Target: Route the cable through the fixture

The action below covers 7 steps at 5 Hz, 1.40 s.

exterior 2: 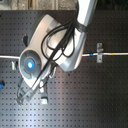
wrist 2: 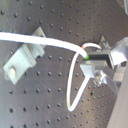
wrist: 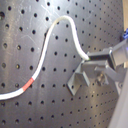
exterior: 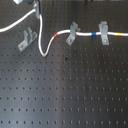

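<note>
Arm [exterior 2: 60, 45] hides most of cable [exterior: 42, 47]; two clips [exterior: 72, 33] beyond fixture [exterior: 26, 40].

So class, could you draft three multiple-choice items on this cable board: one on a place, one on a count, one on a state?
1. In the first exterior view, the red band on the cable lies
A. just on the first exterior view's left of the middle clip
B. beyond the rightmost clip
C. at the picture's bottom edge

2. How many grey clips stand on the board?
A. two
B. three
C. five

3. The tool is
A. open over bare board
B. shut on the cable
C. shut on a clip

Key:
1 A: the band sits right before the middle clip.
2 B: the left clip, the middle clip and the right clip are all there is.
3 B: in both wrist views the white cord ends between the closed fingers.
</note>
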{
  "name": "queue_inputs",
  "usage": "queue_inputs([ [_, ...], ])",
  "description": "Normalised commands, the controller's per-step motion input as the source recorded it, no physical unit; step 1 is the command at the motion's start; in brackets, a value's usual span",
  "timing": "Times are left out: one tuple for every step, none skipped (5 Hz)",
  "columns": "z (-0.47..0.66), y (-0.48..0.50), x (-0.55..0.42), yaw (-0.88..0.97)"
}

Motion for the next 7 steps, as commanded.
queue_inputs([
  [0.15,-0.065,-0.358,0.31],
  [0.15,-0.046,-0.412,0.28],
  [0.1,0.024,-0.422,0.36],
  [0.04,0.14,-0.37,0.45],
  [0.01,0.165,-0.241,0.43],
  [0.31,-0.031,-0.07,0.07],
  [0.35,0.031,-0.107,0.02],
])
